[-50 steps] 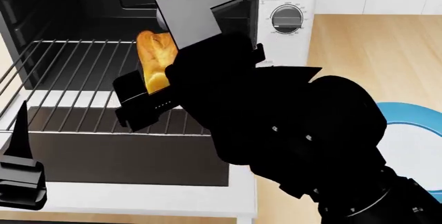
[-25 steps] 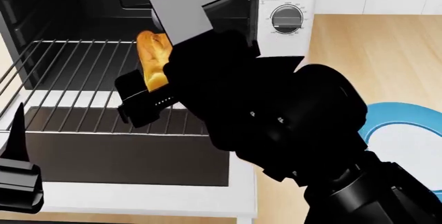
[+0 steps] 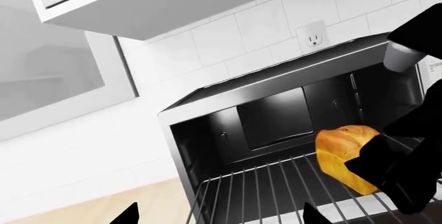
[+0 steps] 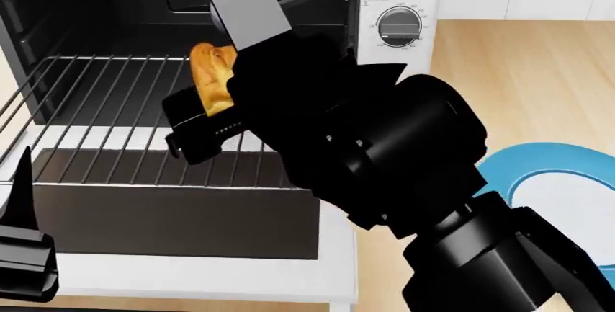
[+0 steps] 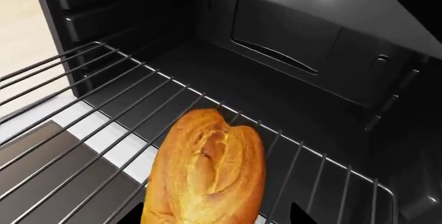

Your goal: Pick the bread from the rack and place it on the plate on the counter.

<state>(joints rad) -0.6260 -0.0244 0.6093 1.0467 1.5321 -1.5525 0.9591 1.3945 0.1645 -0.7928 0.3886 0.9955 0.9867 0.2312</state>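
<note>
The bread [image 4: 213, 76], a small golden-brown loaf, lies on the silver wire rack [image 4: 96, 103] in the open oven. My right gripper [image 4: 204, 107] is open around it, with a black finger [image 4: 192, 130] low on its near side. In the right wrist view the bread [image 5: 207, 167] is between the fingertips of the right gripper [image 5: 221, 216], on the rack [image 5: 83, 131]. The left wrist view shows the bread [image 3: 342, 154] and the rack [image 3: 276, 188] from the side. My left gripper [image 3: 219, 216] is open and empty, low at the left [image 4: 19, 218]. The blue-rimmed plate [image 4: 538, 162] lies on the counter [image 4: 519, 74] at the right, partly hidden by my arm.
The white oven has a dial [image 4: 396, 25] on its right panel. Its door [image 4: 192, 272] hangs open towards me, with dark glass [image 4: 144, 211] below the rack. A tiled wall with a socket [image 3: 312, 35] and a cabinet stand behind the oven.
My right gripper has risen slightly, and the right forearm has swung left and up. The left gripper has sunk a little.
</note>
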